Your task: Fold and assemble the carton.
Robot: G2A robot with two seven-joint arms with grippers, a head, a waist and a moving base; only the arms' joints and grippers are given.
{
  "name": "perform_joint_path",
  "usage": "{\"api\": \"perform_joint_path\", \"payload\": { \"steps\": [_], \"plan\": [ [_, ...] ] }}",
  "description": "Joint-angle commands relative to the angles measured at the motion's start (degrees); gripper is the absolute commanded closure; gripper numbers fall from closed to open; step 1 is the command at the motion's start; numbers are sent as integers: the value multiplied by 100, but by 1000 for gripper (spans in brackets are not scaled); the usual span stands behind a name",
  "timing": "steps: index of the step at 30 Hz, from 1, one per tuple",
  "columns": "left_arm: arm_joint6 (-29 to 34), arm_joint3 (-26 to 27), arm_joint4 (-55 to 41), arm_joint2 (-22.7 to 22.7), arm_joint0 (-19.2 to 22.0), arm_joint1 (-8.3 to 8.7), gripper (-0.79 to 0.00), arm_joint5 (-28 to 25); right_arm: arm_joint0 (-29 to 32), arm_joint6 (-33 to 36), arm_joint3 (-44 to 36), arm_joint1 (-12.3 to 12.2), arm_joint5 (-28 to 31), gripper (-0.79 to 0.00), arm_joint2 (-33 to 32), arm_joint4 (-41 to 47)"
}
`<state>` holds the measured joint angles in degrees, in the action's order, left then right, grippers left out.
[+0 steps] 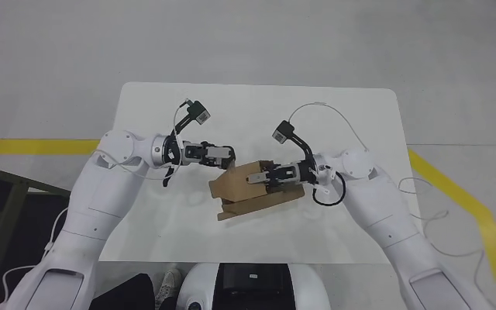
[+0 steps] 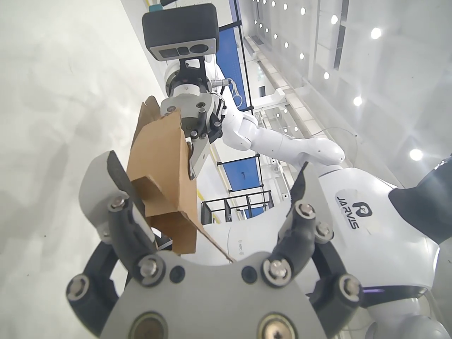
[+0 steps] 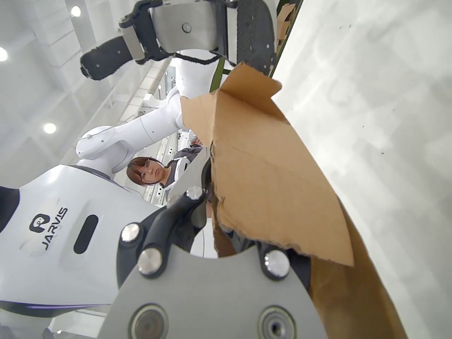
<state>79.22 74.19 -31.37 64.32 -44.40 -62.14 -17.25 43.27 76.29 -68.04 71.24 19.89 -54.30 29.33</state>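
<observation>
The brown cardboard carton (image 1: 252,190) is held half folded above the middle of the white table (image 1: 155,108), flaps sticking out. My right gripper (image 1: 265,177) is shut on one upright wall of the carton (image 3: 268,178); one finger (image 3: 192,183) shows, and the other is hidden behind the cardboard. In the left wrist view the right gripper (image 2: 196,156) pinches the carton (image 2: 162,171) at its torn edge. My left gripper (image 1: 226,155) stands open just beyond the carton's far left corner, its fingers (image 2: 120,178) spread wide, one pad (image 3: 254,26) close to a flap tip.
The bare tabletop extends to the left, right and far side of the carton. The table's front edge (image 1: 232,260) lies close below the carton. Loose cardboard pieces (image 3: 284,19) lie off the table past its edge.
</observation>
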Motion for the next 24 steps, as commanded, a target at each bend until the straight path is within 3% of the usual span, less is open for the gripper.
{"api": "perform_joint_path", "payload": {
  "steps": [1, 12, 24],
  "plan": [
    [4, -8, 1, -45, 14, -9, -785, 7, -32, -26, 58, 17, 17, 0, 34, 20],
    [-136, -101, 241, -63, 105, -4, -785, -27, -110, -101, 329, 65, 88, 0, 85, 94],
    [-573, 474, 695, 259, -241, 121, -785, 72, 54, -848, 248, -25, 197, 0, -325, -130]
  ]
}}
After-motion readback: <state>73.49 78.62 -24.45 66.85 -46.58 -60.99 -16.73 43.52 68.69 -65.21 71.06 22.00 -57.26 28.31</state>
